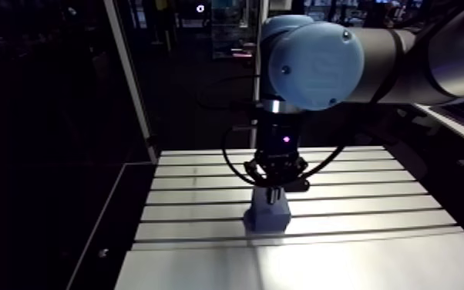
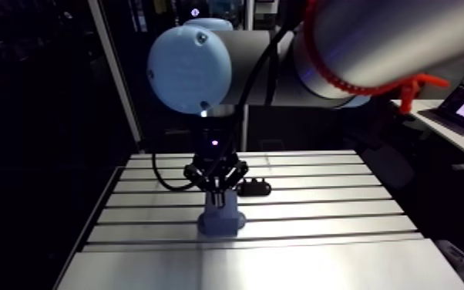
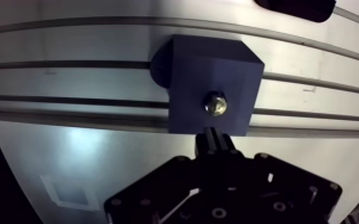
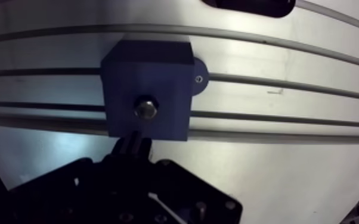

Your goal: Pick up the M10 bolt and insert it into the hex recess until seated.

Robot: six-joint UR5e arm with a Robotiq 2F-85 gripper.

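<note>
Since the M10 bolt (image 3: 216, 105) stands in the middle of the top face of the blue block (image 3: 188, 77), with only its bright end showing in the wrist view, insertion looks done or nearly so. Whether the head is fully down in the hex recess cannot be read, because the recess itself is hidden.

Gripper (image 3: 215, 142): fingers drawn together into one narrow tip with nothing between them, over the near edge of the block and short of the bolt in the wrist view. The arm view agrees: gripper directly above the block and close to it. The block sits across the slots of the counter (image 3: 98, 143), with a small tab (image 4: 198, 78) and screw on one side.

Risks, as judged:
- The hex corners may rest on the recess rim instead of dropping between the flats. Cause: a slight rotation mismatch between head and recess. The bolt would then sit proud and lean.
- A downward press with the closed tip, off the bolt's axis, could tilt or jam it.
- A sideways move before lifting could catch the bolt end, or nudge the block if the tab screw is loose.
- A dark object (image 2: 254, 186) lies on the counter beyond the block, apart from it. It matters only if travel goes that way.
</note>
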